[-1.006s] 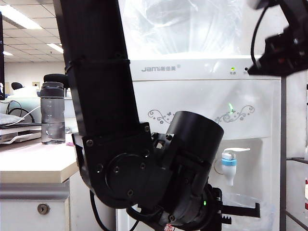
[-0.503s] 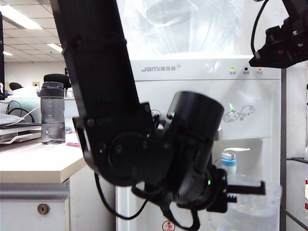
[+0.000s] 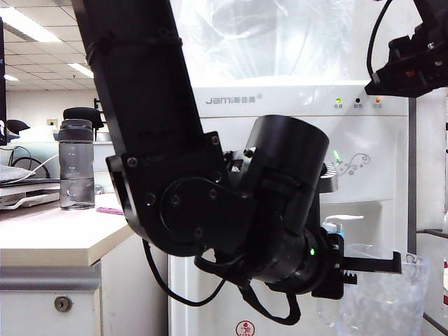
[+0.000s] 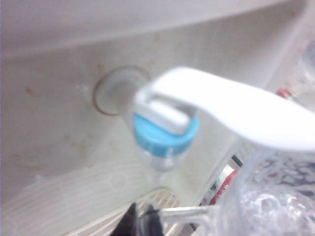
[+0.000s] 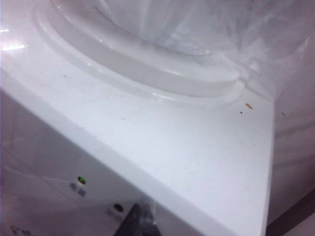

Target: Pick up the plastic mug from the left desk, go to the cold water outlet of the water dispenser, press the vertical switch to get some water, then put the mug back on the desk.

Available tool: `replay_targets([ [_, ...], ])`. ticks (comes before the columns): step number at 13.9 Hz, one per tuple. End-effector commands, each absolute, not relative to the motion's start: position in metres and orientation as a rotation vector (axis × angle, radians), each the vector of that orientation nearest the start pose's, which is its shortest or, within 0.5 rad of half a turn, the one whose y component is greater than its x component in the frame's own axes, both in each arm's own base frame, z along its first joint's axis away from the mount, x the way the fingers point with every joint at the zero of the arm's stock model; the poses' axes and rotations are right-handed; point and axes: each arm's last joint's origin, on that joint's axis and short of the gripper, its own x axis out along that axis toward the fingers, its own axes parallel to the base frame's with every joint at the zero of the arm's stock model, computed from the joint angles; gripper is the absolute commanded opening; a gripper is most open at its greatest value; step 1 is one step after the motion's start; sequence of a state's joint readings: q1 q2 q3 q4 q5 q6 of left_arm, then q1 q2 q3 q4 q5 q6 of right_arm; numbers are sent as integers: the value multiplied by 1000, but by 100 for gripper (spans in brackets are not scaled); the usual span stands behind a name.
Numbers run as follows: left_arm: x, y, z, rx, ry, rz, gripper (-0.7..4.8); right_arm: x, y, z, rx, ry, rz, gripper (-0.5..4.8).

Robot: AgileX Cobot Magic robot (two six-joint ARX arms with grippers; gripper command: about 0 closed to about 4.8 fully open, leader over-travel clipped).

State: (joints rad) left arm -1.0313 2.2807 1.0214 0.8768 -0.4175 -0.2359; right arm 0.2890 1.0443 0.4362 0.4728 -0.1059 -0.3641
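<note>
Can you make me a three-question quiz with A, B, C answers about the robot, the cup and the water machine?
1. Where is the plastic mug?
A. on the left desk
B. in the left gripper, by the cold water outlet
C. on top of the water dispenser

2. What colour is the ring on that tap?
A. blue
B. green
C. yellow

3. How is the left gripper?
A. wide open
B. shut on the mug's handle
C. out of sight

Answers: 1 B, the exterior view shows the mug at the gripper beside the tap. 2 A, the left wrist view shows a blue ring. 3 B, its fingers pinch the clear handle.
</note>
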Motion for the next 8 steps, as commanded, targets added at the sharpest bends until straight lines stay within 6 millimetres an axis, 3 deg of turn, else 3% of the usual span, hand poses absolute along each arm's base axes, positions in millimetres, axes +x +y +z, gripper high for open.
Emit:
replay_targets([
  [1, 221, -352, 68, -21, 322, -632, -5, 209, 65, 233, -364, 28, 405, -5],
  [8, 212, -353, 86, -35, 303, -660, -5, 211, 58, 234, -359, 28, 372, -5],
])
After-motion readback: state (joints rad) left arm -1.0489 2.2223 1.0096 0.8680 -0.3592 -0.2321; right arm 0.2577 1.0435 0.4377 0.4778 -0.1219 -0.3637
